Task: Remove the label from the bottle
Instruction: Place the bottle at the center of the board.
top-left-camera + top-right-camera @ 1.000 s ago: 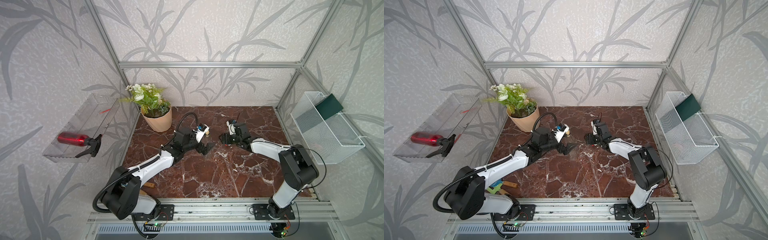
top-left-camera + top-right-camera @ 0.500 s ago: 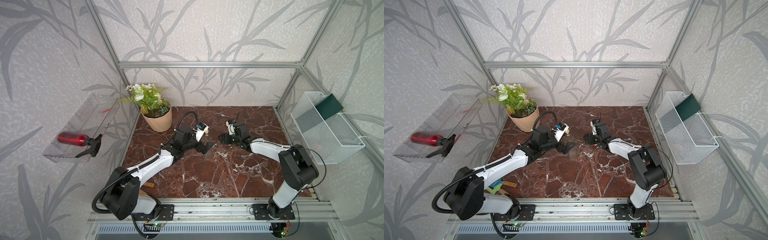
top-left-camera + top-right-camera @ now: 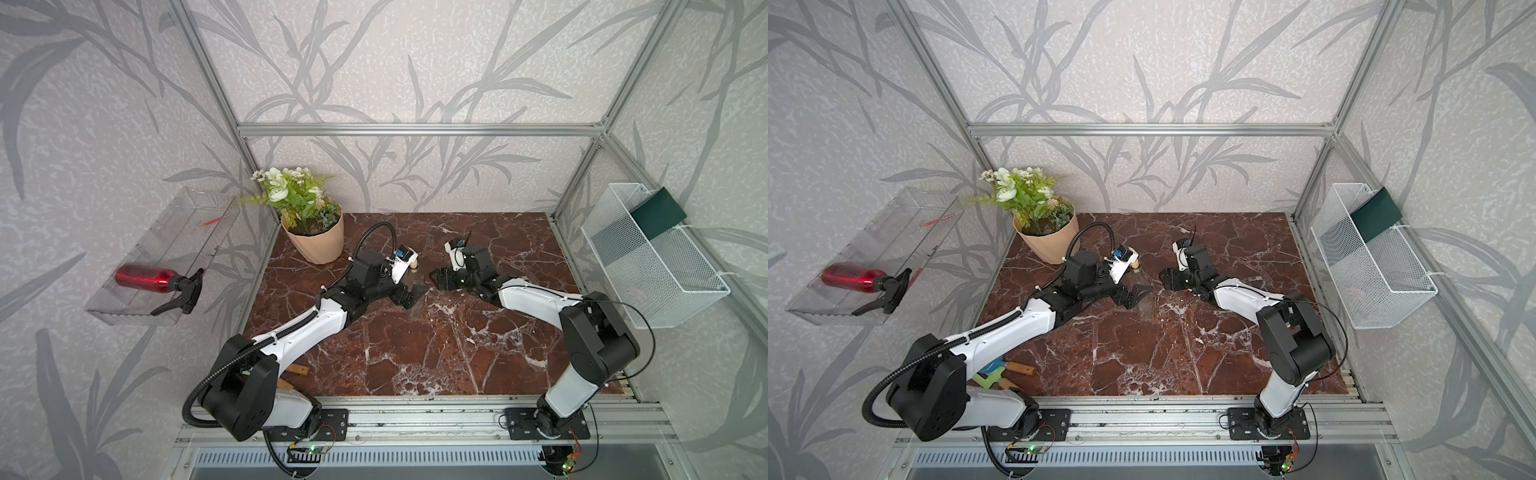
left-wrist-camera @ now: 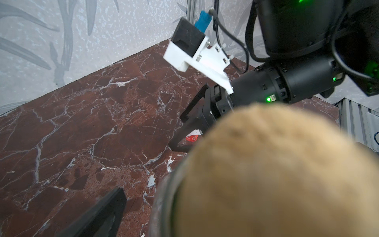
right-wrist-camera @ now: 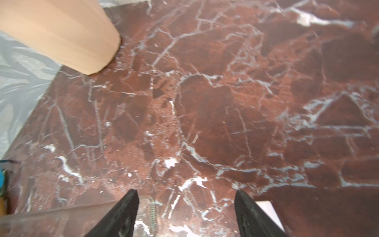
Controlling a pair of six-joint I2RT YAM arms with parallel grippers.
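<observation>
Top views, bottle: the bottle (image 3: 414, 268) stands slightly toward 12 o'clock from the middle of the marble table (image 3: 415, 357). Only its cork (image 3: 1134, 262) shows plainly; the clear body is nearly lost against the stone.
Top views, left gripper: the left gripper (image 3: 411, 293) reaches in from 8 o'clock, jaws spread at the bottle's foot. Contact is too small to judge.
Top views, right gripper: the right gripper (image 3: 437, 279) sits near the bottle at its 3 o'clock, apart from it.
Top views, label: too small to make out.
Top views, surroundings: flower pot (image 3: 318, 245) at 11 o'clock; hand tools (image 3: 1000, 372) at 7 o'clock, half hidden under the left arm.
Left wrist, bottle: the blurred cork fills much of the view; the glass neck (image 4: 162, 205) is cut off.
Left wrist, left gripper: one finger (image 4: 102, 213) shows, clear of the glass; the other is hidden behind the cork.
Left wrist, label: the label (image 4: 192, 137), red and white, is off the bottle, at the right gripper's fingers. Whether it sticks to one cannot be told.
Right wrist, right gripper: jaws apart, with marble and the edge of something clear showing between the fingers (image 5: 127, 213).
Right wrist, unclear: a pale patch (image 5: 266, 208) lies just outside one finger, cut off and not identifiable.
</observation>
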